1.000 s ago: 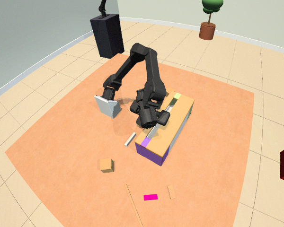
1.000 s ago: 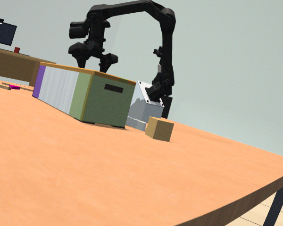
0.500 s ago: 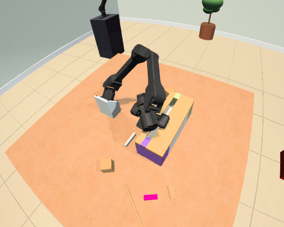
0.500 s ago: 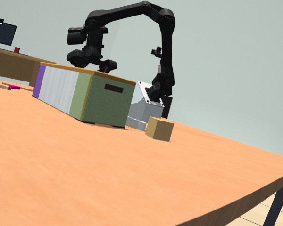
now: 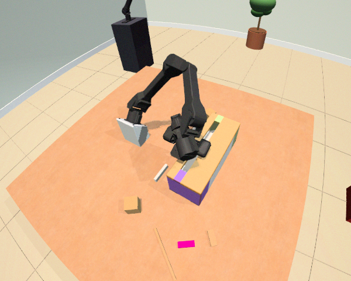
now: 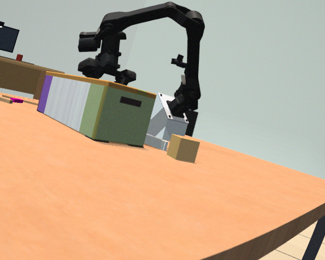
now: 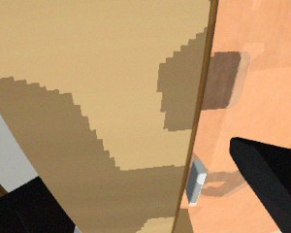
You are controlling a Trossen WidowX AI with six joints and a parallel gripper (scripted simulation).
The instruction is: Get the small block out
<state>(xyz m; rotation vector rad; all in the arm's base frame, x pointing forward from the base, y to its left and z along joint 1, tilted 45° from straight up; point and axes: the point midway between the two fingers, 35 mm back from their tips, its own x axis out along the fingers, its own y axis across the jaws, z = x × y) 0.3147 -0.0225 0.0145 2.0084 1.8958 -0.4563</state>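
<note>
The box [image 5: 221,146] [image 6: 122,120] [image 7: 136,44] has a tan lid with a long slot [image 5: 189,164] [image 7: 5,150]. One end is purple [image 5: 186,192] [image 6: 45,93]. The other is green with a dark opening [image 6: 130,101]. The clear front [image 6: 67,103] looks milky. The small block cannot be made out; the shelf is hidden. My gripper [image 6: 109,79] [image 7: 160,153] is open and empty, low over the middle of the box. In the wrist view its left finger is by the slot and its right finger is past the lid edge, over the table. The fingertips are hidden in the top and exterior views.
A tan cube [image 5: 131,204] lies off the purple end, another cube [image 6: 183,148] off the green end. A white bar [image 5: 161,172] lies behind the box; a grey bar [image 7: 196,183] shows beside the lid. A magenta piece [image 5: 186,243], a flat tan piece [image 5: 212,237] and a stick [image 5: 165,253] lie farther off.
</note>
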